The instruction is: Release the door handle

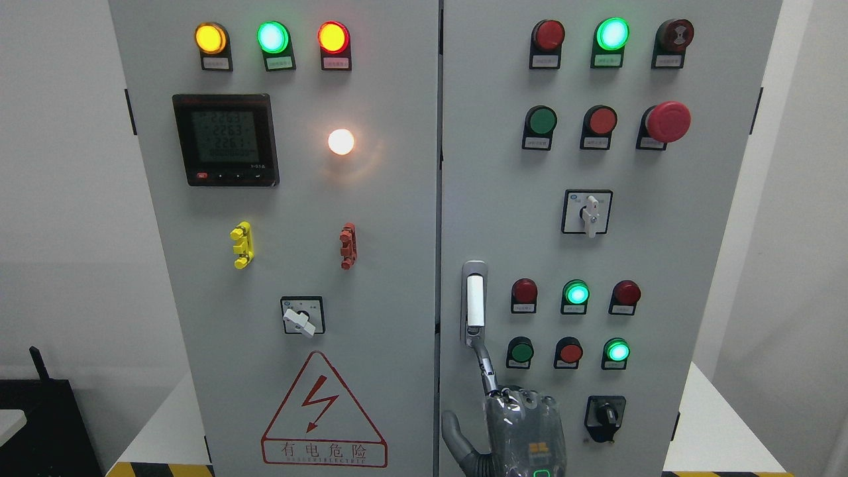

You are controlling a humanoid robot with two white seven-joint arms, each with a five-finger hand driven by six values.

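Grey steel fills the view: a two-door electrical cabinet (pixel 199 344) with pale wall either side. The door handle (pixel 474 298) is our landmark, one slim upright lever with a white insert, set at the inner edge of the right-hand door just beside the centre seam. Straight below it comes the right hand (pixel 527 430), the only hand showing. Its index finger (pixel 487 368) stretches up with the tip at the handle's lower end, the thumb (pixel 456 434) is splayed off to the seam side, and the other fingers look folded; nothing is wrapped around the lever. That handle looks rigid, smooth metal and plastic, probably slick, so it would be taken at the free lower end; letting go should just mean drawing the fingertip down and away without snagging. Counting up: twelve round lamps and buttons on the handle's far side, including one red mushroom stop (pixel 668 121); four lit lamps across the seam; three rotary switches in all; one digital meter (pixel 225 139) up and across the seam; two clips, a yellow clip (pixel 242 244) and a red clip (pixel 348 245); one warning triangle (pixel 322 414) low across the seam.
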